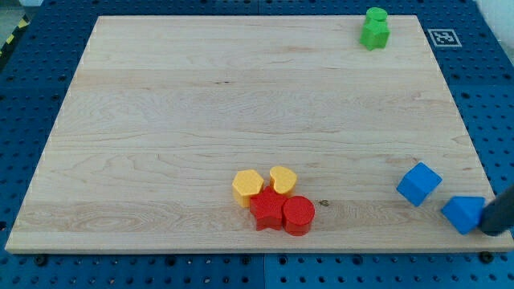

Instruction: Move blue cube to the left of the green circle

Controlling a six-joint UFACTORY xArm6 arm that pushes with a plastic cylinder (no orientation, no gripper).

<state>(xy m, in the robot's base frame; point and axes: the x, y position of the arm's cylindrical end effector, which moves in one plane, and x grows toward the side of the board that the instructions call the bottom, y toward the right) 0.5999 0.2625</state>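
The blue cube [418,184] lies near the board's lower right. The green circle [375,15] sits at the view's top right, touching a green star-like block [374,34] just below it. My tip [488,230] is at the board's lower right corner, right against the right side of a second blue block [464,214]. That block lies below and to the right of the blue cube, apart from it. The rod runs up and out of the view's right edge.
A yellow hexagon [247,187], a yellow heart [282,179], a red star [267,210] and a red cylinder [299,215] are clustered at the bottom centre. The wooden board [201,104] rests on a blue pegboard; a marker tag [443,37] lies off its top right corner.
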